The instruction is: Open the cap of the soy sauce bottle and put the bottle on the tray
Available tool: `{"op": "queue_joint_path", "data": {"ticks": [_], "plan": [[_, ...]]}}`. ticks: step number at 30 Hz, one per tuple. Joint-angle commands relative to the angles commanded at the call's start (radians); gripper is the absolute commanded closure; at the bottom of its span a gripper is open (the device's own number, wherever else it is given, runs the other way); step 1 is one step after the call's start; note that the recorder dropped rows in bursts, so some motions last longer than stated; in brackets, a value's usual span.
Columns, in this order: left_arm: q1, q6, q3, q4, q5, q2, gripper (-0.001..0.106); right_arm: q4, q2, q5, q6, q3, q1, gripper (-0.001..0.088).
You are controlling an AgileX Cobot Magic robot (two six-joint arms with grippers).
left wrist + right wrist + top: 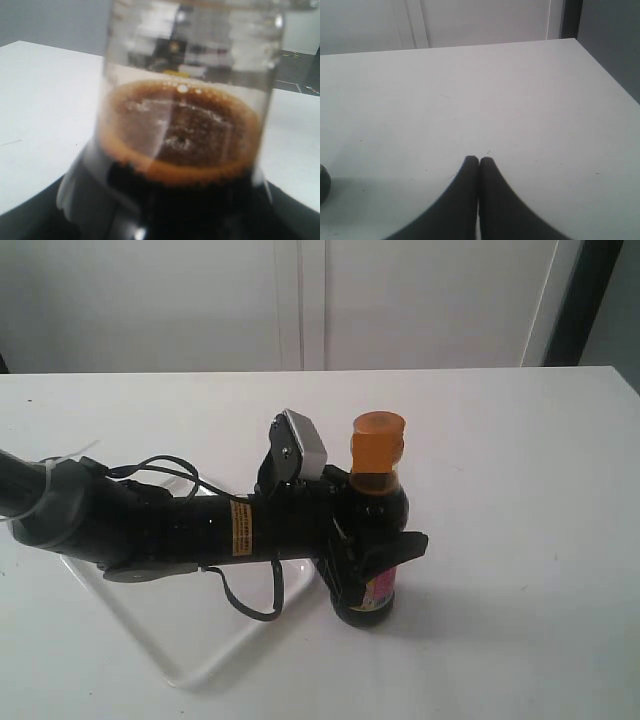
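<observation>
Upright, the glossy soy sauce bottle (384,502) is pinched by left pincer (374,558); right pincer (479,162) pressed together.

- soy sauce bottle (385,505): clear, brown-black liquid, pink-and-yellow label
- cap (377,443): amber-orange
- tray (200,640): white
- table (520,540): white
- left arm (180,525): black, yellow sticker

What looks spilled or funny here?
Nothing stands out. The soy sauce bottle stands upright in the left gripper, cap on top, and no sauce shows on the table. Only foam rings the sauce inside.
</observation>
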State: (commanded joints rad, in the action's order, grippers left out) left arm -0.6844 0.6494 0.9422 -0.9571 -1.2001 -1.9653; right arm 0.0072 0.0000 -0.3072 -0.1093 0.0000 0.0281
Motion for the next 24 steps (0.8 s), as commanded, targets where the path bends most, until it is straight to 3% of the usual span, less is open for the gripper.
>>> {"op": "queue_joint_path", "data": {"ticks": [5, 10, 20, 24], "plan": [[0.000, -0.001, 0.000, 0.000, 0.000, 0.000, 0.105, 0.004, 0.000, 0.131, -0.101, 0.000, 0.000, 0.0868], [0.000, 0.000, 0.000, 0.000, 0.002, 0.000, 0.105, 0.004, 0.000, 0.406, -0.204, 0.000, 0.000, 0.0868], [0.000, 0.000, 0.000, 0.000, 0.006, 0.000, 0.105, 0.002, 0.009, 0.363, -0.279, -0.052, 0.000, 0.0868], [0.000, 0.000, 0.000, 0.000, 0.006, 0.000, 0.105, -0.007, 0.165, 0.384, -0.208, -0.169, 0.000, 0.0868]]}}
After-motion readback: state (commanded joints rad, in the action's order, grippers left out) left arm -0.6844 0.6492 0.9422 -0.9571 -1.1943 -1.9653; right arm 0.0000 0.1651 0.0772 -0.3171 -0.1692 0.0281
